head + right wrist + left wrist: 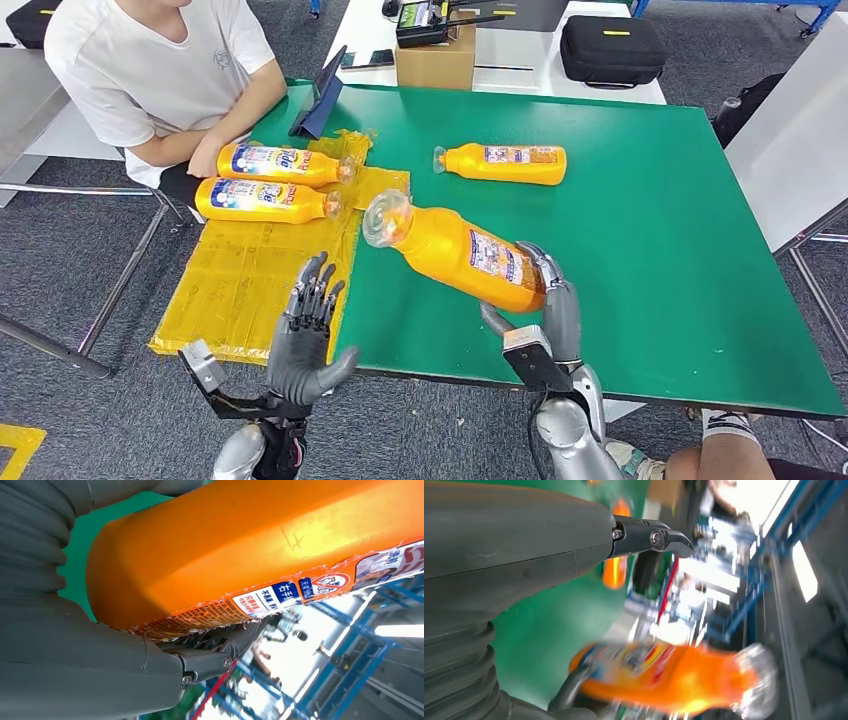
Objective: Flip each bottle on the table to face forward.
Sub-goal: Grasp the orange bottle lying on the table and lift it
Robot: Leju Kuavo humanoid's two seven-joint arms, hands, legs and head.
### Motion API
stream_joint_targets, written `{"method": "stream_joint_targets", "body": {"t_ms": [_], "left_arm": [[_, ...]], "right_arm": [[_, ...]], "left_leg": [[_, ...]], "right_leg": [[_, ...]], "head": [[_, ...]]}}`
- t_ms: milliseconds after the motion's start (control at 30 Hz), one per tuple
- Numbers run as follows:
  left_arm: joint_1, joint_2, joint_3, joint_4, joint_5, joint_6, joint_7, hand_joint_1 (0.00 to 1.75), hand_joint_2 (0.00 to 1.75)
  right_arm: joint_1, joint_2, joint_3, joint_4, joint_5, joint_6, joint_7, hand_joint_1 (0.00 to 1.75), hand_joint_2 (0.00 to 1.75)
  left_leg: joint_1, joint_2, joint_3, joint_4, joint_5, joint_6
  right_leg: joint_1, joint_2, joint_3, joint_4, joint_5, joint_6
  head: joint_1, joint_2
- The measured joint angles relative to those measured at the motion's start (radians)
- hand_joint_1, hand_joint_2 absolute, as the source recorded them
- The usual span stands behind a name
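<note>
Here, near the centre of the head view, an orange bottle [462,254] with a clear cap and a torn printed label is lifted off the green table [650,200], tilted so its cap points toward the upper left of the frame and its base sits lower right. The right hand [545,290] grips it around the base, fingers wrapped over the far side and thumb beneath; the right wrist view shows the orange body [240,540] pressed against the grey palm, label edge ragged. The left hand [305,330] hovers at lower centre-left, above the table's near edge and a yellow sheet [240,280], fingers spread and extended, holding nothing. A third bottle [505,163] lies on its side in the upper centre, cap to the left. Two more bottles [268,182] lie side by side on the yellow sheet at upper left, caps to the right, just beside a seated person [150,70] in a white shirt, whose hand touches the farther one.
</note>
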Motion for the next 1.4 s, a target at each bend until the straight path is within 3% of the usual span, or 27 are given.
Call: {"method": "stream_joint_targets", "body": {"t_ms": [100, 333, 533, 800, 1333, 1400], "left_arm": [[-0.004, 0.012, -0.055, 0.014, -0.024, -0.080, -0.024, 0.00, 1.75], [-0.015, 0.022, -0.093, 0.011, -0.081, -0.106, -0.041, 0.00, 1.75], [-0.028, 0.023, -0.134, -0.002, -0.121, -0.092, -0.051, 0.00, 1.75], [-0.058, 0.028, -0.136, 0.005, -0.103, -0.076, -0.045, 0.00, 1.75], [-0.091, 0.036, -0.108, -0.003, -0.095, -0.045, -0.032, 0.01, 1.75], [-0.092, 0.037, -0.105, -0.004, -0.095, -0.045, -0.031, 0.82, 1.75]], "right_arm": [[0.027, 0.050, 0.022, -0.052, -0.039, 0.042, -0.026, 1.75, 1.75], [0.029, 0.092, 0.076, -0.048, -0.059, 0.092, -0.045, 1.75, 1.75], [0.010, 0.138, 0.177, 0.021, -0.039, 0.121, -0.060, 1.75, 1.75], [-0.050, 0.151, 0.260, 0.120, -0.027, 0.102, -0.090, 1.75, 1.75], [-0.049, 0.152, 0.319, 0.161, -0.037, 0.134, -0.101, 1.75, 1.75], [-0.050, 0.152, 0.323, 0.164, -0.037, 0.135, -0.101, 1.75, 1.75]], "left_leg": [[0.000, 0.000, 0.000, 0.000, 0.000, 0.000], [0.000, 0.000, 0.000, 0.000, 0.000, 0.000], [0.000, 0.000, 0.000, 0.000, 0.000, 0.000], [0.000, 0.000, 0.000, 0.000, 0.000, 0.000], [0.000, 0.000, -0.001, 0.000, 0.000, 0.000], [0.000, 0.000, -0.001, 0.000, 0.000, 0.000]], "right_leg": [[0.000, 0.000, 0.000, 0.000, 0.000, 0.000], [0.000, 0.000, 0.000, 0.000, 0.000, 0.000], [0.000, 0.000, -0.001, 0.000, 0.000, 0.000], [0.000, 0.000, -0.001, 0.000, 0.000, 0.000], [0.000, 0.000, -0.002, 0.000, 0.000, 0.000], [0.000, 0.000, -0.001, 0.000, 0.000, 0.000]], "head": [[0.000, 0.000], [0.000, 0.000], [0.000, 0.000], [0.000, 0.000], [0.000, 0.000], [0.000, 0.000]]}}
